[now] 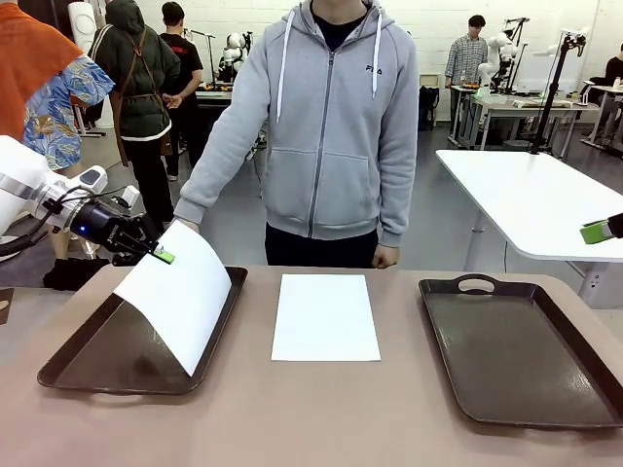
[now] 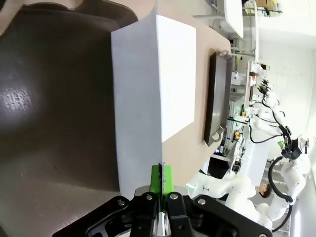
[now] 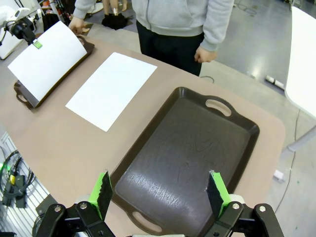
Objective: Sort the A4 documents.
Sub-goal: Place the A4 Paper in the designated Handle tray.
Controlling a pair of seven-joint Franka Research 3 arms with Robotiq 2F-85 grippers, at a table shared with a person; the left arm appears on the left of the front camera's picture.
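One of the A4 documents, a plain white sheet (image 1: 180, 297), hangs tilted over the left dark brown tray (image 1: 88, 368), its lower edge down in the tray. My left gripper (image 1: 161, 255) is shut on its upper edge; the left wrist view shows that gripper (image 2: 162, 180) pinching the sheet's (image 2: 136, 113) edge. A second sheet (image 1: 325, 316) lies flat on the table's middle, between the trays. My right gripper (image 3: 160, 192) hovers open high above the right tray (image 3: 192, 148), with nothing between its fingers; its green pad (image 1: 597, 232) shows at the right edge of the front view.
A person in a grey hoodie stands at the far side, one hand (image 1: 185, 226) behind the held sheet and the other (image 1: 386, 256) at the table's edge. The right tray (image 1: 516, 350) holds nothing. Another white table (image 1: 545, 199) stands behind at the right.
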